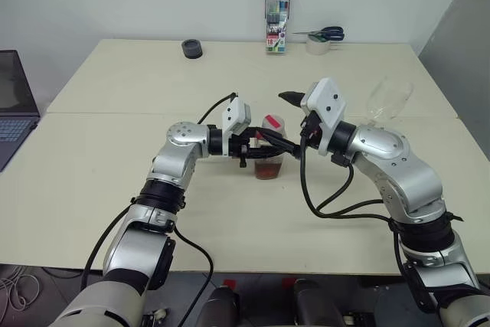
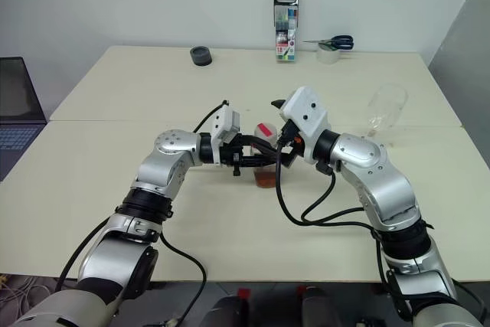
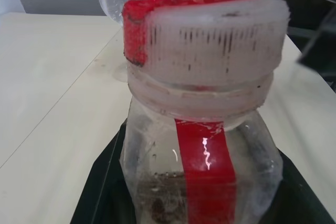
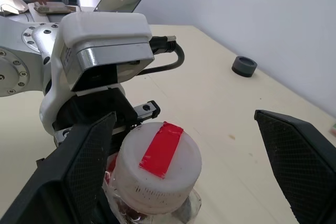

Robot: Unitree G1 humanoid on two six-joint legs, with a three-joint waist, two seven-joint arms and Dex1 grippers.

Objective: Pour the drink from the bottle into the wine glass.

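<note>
The bottle (image 1: 269, 149) stands upright on the table, clear plastic with a red label strip (image 3: 206, 177) and a white cap (image 4: 157, 166) marked with red tape. The drink (image 1: 268, 171), an amber liquid, fills only its bottom. My left gripper (image 1: 268, 151) reaches in from the left and is shut on the bottle's body. My right gripper (image 4: 184, 121) hovers open at the cap, with one finger (image 4: 79, 161) on each side and neither touching it. The wine glass (image 1: 387, 99), clear and without liquid, is at the right behind my right arm, its foot hidden.
At the table's far edge are a black tape roll (image 1: 192, 49), a marker pack (image 1: 277, 28) and scissors (image 1: 325, 34) lying on a white roll. A laptop (image 1: 11, 105) sits at the far left. A seam crosses the table behind the bottle.
</note>
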